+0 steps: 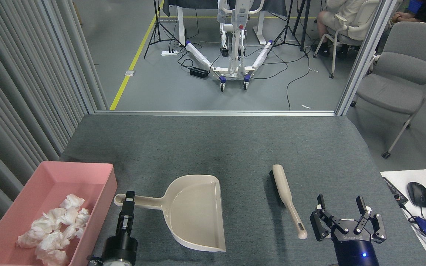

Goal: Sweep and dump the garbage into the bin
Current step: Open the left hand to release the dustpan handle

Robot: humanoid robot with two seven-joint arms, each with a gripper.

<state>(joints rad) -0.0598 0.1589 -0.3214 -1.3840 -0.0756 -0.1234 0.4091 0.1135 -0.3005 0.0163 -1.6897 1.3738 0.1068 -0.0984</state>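
Since the garbage (52,229) already lies heaped in the bin (98,173) at my nine o'clock, those tissue wads look feather-light, soft and crushable. My left gripper (127,207) pinches the dustpan (198,214) by its stiff, smooth handle end at eleven o'clock. On the bench at one o'clock rests the brush (287,201), best taken mid-handle; my right gripper (348,218) hangs spread wide, empty
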